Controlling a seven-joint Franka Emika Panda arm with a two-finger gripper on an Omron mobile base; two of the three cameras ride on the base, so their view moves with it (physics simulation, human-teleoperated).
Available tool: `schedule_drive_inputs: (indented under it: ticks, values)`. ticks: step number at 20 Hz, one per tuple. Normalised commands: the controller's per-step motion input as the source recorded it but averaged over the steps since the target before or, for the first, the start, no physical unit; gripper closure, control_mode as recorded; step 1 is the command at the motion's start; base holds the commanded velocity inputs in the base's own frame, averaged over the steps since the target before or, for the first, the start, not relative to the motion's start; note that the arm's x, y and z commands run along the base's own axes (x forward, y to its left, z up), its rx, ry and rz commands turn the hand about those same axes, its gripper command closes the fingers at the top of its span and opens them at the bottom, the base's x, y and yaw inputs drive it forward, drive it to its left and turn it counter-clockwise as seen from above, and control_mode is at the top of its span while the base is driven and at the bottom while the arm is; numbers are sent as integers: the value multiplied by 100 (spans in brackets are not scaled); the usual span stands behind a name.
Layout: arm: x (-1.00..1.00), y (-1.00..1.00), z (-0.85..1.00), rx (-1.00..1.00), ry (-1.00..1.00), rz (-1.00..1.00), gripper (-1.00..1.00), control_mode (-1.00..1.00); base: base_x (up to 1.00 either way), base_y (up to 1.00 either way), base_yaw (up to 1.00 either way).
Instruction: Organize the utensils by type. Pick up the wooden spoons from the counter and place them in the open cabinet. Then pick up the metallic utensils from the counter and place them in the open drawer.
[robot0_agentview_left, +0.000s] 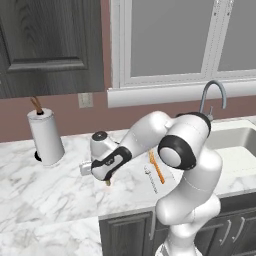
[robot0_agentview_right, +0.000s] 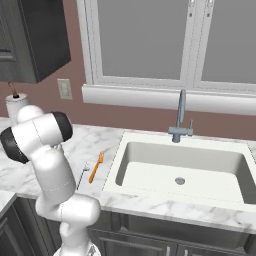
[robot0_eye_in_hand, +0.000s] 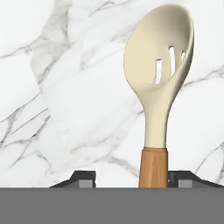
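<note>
From the left base, the end effector (robot0_agentview_left: 107, 181) sits low over the white marble table (robot0_agentview_left: 45, 190), near the orange-handled utensil (robot0_agentview_left: 157, 168). In the hand view, a cream slotted wooden spoon (robot0_eye_in_hand: 159, 83) lies flat, its tan handle between parted fingertips (robot0_eye_in_hand: 83, 178) not visibly clamping it. It looks light, stiff and smooth, best pinched at the handle.

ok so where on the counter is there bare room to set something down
Bare marble lies between the paper towel roll and the hand, and along the front counter edge left of the arm. It is crowded between the hand and the sink: the orange-handled utensil and the silver one lie there, and a wooden spoon sits at the hand.
</note>
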Motion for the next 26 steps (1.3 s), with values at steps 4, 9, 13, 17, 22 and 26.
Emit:
schedule_drive_inputs:
  ticks: [4, 9, 13, 17, 22, 26]
  values:
    - [-3, -15, -39, 0, 0, 0, 100, -100, 0, 0, 0]
    - [-14, -35, -24, 0, 0, 0, 100, -100, 0, 0, 0]
    - [-25, -50, 4, 3, -8, 1, 100, -100, 0, 0, 0]
    - [-42, -42, 45, 8, -6, 7, 100, -100, 0, 0, 0]
    - [-48, -28, 81, 8, 0, 8, 100, -100, 0, 0, 0]
    - [-44, -30, 89, 15, 0, 12, 100, -100, 0, 0, 0]
